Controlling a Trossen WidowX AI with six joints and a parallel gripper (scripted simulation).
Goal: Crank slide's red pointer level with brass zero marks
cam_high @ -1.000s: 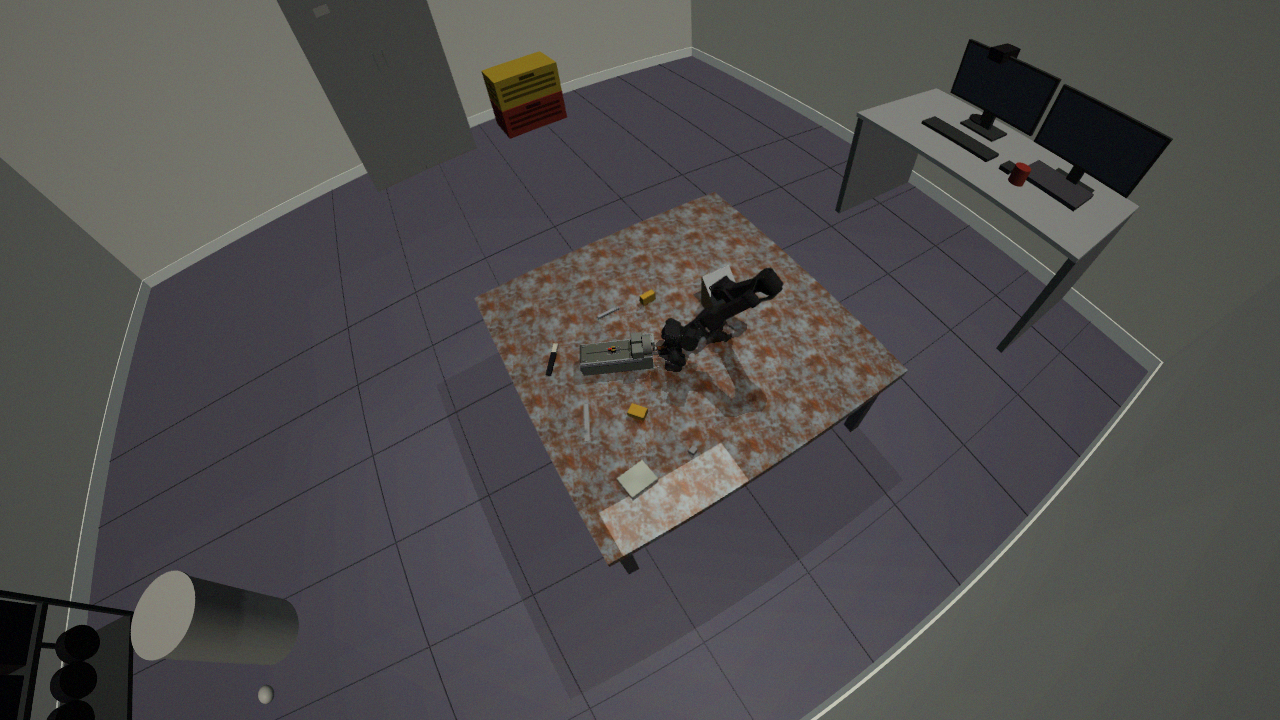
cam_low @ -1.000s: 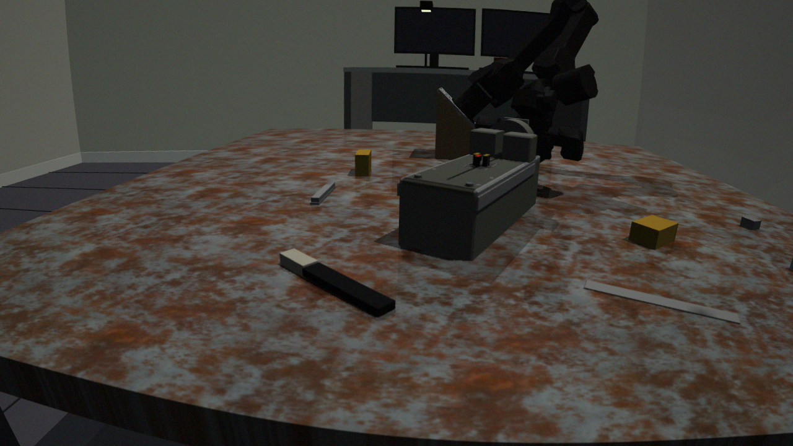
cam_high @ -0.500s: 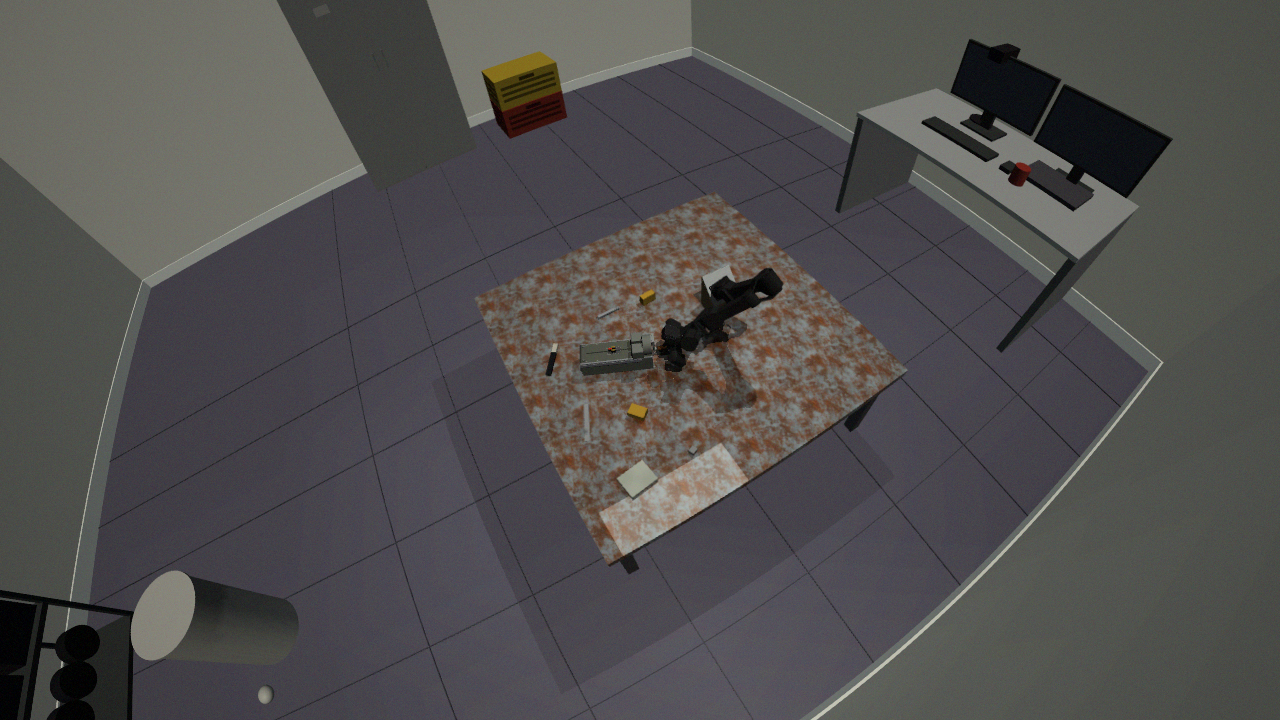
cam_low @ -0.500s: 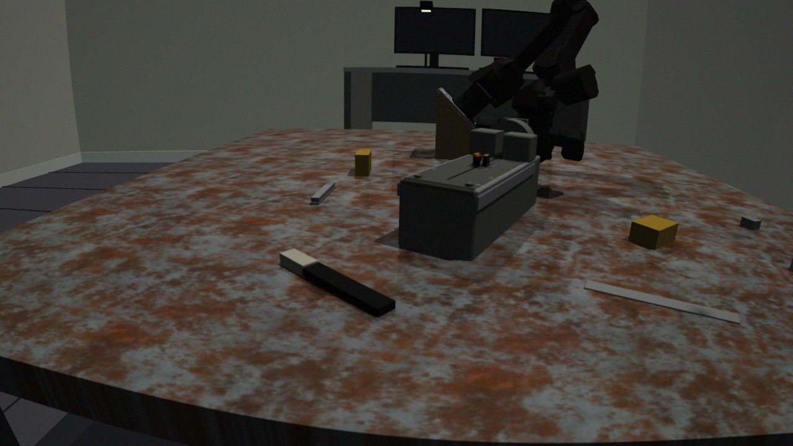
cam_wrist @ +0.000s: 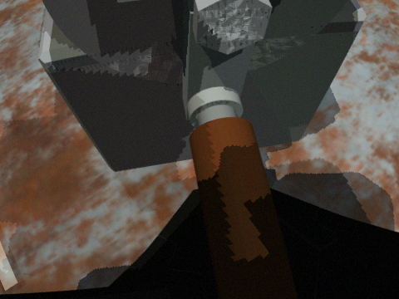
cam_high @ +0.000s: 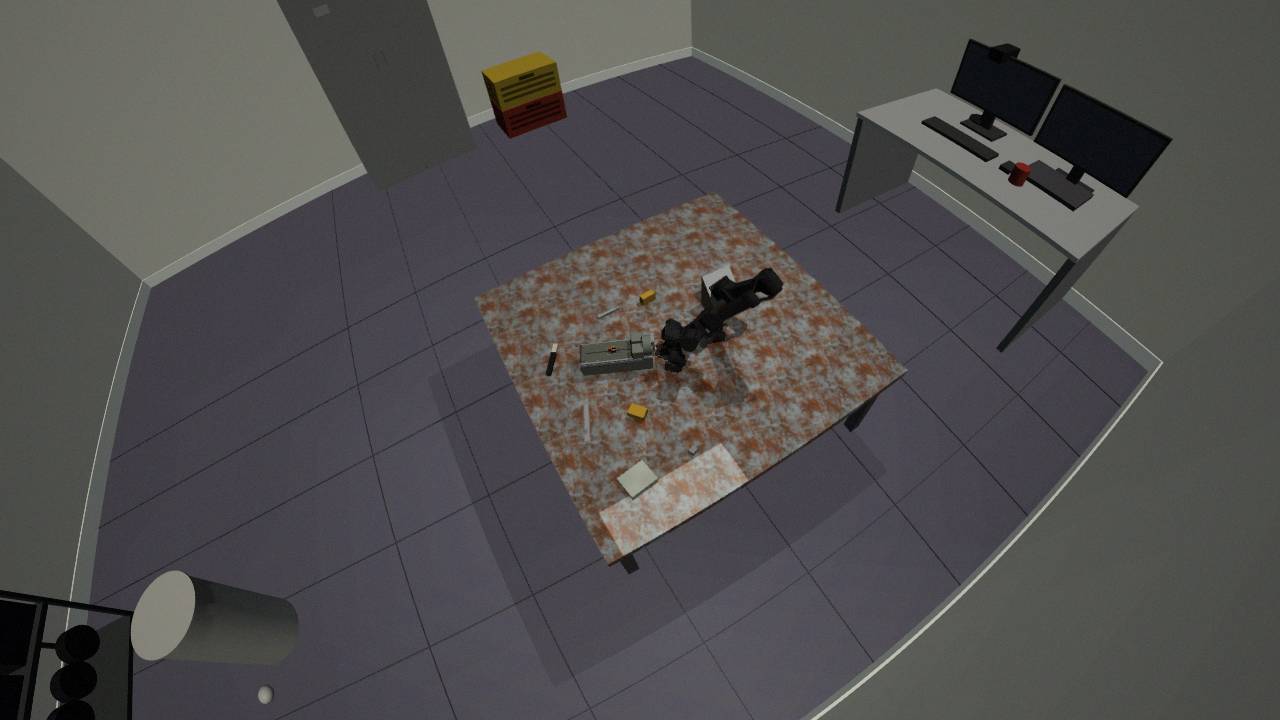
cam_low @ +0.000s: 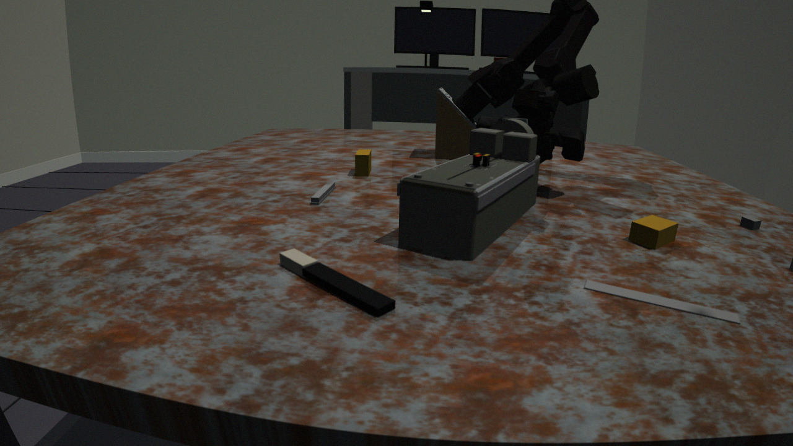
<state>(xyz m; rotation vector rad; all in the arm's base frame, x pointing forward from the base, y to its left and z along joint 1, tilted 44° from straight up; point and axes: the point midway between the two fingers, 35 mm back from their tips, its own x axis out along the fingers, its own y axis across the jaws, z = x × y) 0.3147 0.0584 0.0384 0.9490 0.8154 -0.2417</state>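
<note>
The grey machine [cam_high: 595, 366] [cam_low: 437, 218] [cam_wrist: 137, 124] stands on the table, its slot on top and crank at the end towards the arm. My gripper [cam_high: 660, 351] [cam_wrist: 223, 198] is shut on the crank's orange-brown handle [cam_wrist: 226, 139], whose pale collar shows at the crank arm. The metal hex hub [cam_wrist: 233, 25] is at the top of the wrist view. The slide's red pointer [cam_low: 476, 157] shows as a tiny red patch beside small dark, yellow-topped blocks. In the top view the pointer and marks merge into one spot. I cannot tell whether they are exactly level. The exterior view hides the handle.
Yellow blocks [cam_high: 647, 297] [cam_high: 637, 411] stand on either side of the machine. A black-and-cream bar [cam_high: 551, 360] [cam_low: 349, 288] lies beyond its far end. A thin pale strip [cam_high: 587, 420] [cam_low: 660, 300] and a short bar [cam_high: 608, 312] lie nearby. A wedge-shaped block [cam_low: 450, 130] stands by the arm.
</note>
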